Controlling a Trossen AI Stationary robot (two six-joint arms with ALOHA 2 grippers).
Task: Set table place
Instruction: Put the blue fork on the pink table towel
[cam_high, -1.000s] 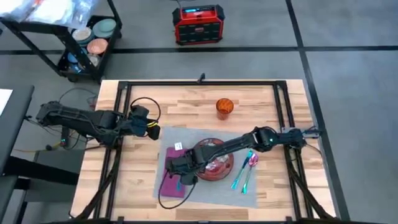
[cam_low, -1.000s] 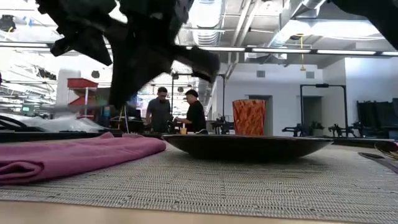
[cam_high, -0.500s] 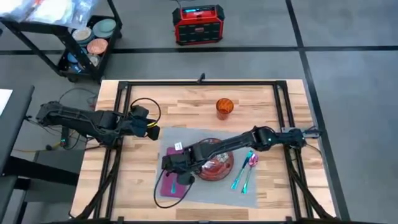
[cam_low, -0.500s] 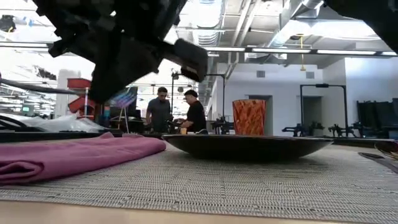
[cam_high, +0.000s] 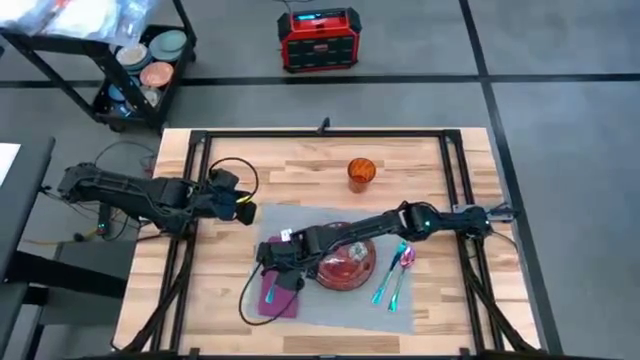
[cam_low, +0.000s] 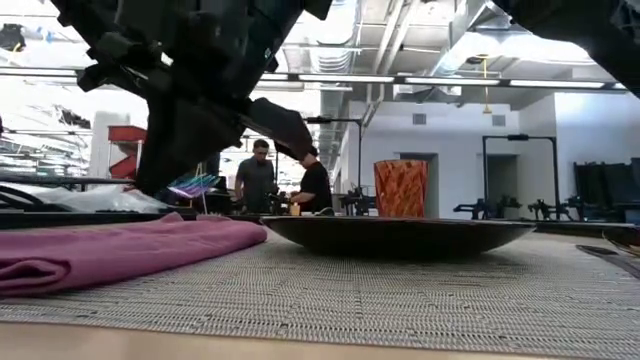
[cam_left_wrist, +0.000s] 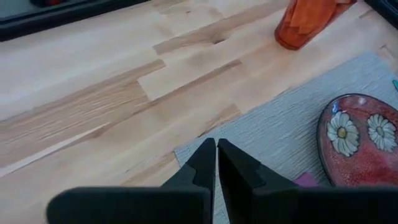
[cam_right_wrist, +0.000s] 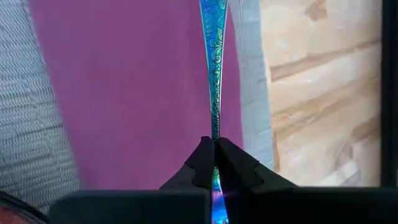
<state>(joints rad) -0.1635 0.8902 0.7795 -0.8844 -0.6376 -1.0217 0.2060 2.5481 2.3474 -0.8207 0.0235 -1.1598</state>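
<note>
The grey placemat (cam_high: 330, 300) lies on the wooden table (cam_high: 300, 165), with a red flowered plate (cam_high: 347, 266) resting on its middle. A folded purple napkin (cam_high: 284, 300) lies on the mat's left part. My right gripper (cam_high: 272, 283) reaches across the plate and hangs over the napkin (cam_right_wrist: 124, 87), shut on an iridescent utensil (cam_right_wrist: 214, 74). My left gripper (cam_left_wrist: 216, 155) is shut on nothing, just above the table off the mat's far left corner (cam_left_wrist: 186, 152). An orange cup (cam_high: 361, 172) stands upright beyond the mat. My right gripper pinches the utensil's narrow stem (cam_right_wrist: 215, 132) between its two fingertips. The wider patterned handle end (cam_right_wrist: 213, 18) sticks out ahead of the fingers. The utensil (cam_low: 195, 185) is lifted clear, a little above the napkin (cam_low: 120, 250).
A pink spoon and a teal utensil (cam_high: 395, 272) lie on the mat right of the plate. Black frame bars (cam_high: 320, 132) run along the table's edges. Beyond the table stand a red box (cam_high: 318, 40) and a cart with dishes (cam_high: 140, 65); people stand far behind (cam_low: 285, 180).
My right gripper has carried the utensil toward the table's left edge, a little way over the purple napkin, staying shut on it.
</note>
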